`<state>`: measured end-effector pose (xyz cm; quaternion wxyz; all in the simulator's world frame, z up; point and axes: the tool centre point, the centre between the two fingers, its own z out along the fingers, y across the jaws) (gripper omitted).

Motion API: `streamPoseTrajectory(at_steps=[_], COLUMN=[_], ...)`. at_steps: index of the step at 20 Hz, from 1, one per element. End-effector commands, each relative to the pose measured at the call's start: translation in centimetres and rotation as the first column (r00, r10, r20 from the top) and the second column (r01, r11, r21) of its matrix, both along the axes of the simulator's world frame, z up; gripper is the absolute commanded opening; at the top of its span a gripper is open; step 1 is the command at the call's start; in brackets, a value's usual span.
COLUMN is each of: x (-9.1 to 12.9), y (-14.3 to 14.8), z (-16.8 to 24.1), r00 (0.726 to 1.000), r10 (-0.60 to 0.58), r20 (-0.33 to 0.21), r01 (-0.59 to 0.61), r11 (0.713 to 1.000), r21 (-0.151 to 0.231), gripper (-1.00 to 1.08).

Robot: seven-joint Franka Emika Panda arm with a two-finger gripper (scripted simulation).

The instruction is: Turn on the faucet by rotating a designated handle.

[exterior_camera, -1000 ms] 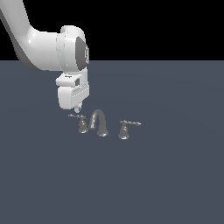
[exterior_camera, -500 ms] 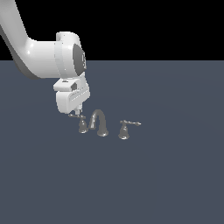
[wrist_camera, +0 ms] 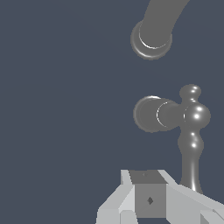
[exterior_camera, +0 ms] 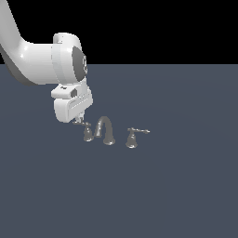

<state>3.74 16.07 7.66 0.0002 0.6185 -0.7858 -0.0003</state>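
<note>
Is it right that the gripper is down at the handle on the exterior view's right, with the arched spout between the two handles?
Not quite. The gripper is at the handle on the exterior view's left, not the right; the twin handle on the right stands untouched. The exterior view shows this. The arched spout does stand between the two handles.

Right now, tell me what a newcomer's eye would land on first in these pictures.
The big white robot arm dominates the exterior view's left, its end effector hanging just above the handle nearest it. Beside that stand the tiny chrome arched spout and the twin handle, alone on a dark grey floor. In the wrist view, the handle's lever runs down to the end effector's finger.
</note>
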Motion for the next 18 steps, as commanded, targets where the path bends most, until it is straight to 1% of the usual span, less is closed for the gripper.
streamPoseTrajectory(at_steps=[1, 4, 5, 6, 18], x=[-0.8, -1.7, -1.7, -1.1, -4.8], y=[0.7, 1.5, 1.5, 0.5, 1.0], z=[0.0, 0.0, 0.0, 0.0, 0.0], r00=[1.0, 1.0, 1.0, 1.0, 1.0], r10=[0.0, 0.0, 0.0, -0.009, -0.003], r20=[0.0, 0.0, 0.0, 0.007, 0.003], r01=[0.0, 0.0, 0.0, 0.009, 0.003], r11=[1.0, 1.0, 1.0, 1.0, 1.0], r21=[0.0, 0.0, 0.0, -0.006, -0.002], gripper=[-1.0, -1.0, -1.0, -1.0, -1.0])
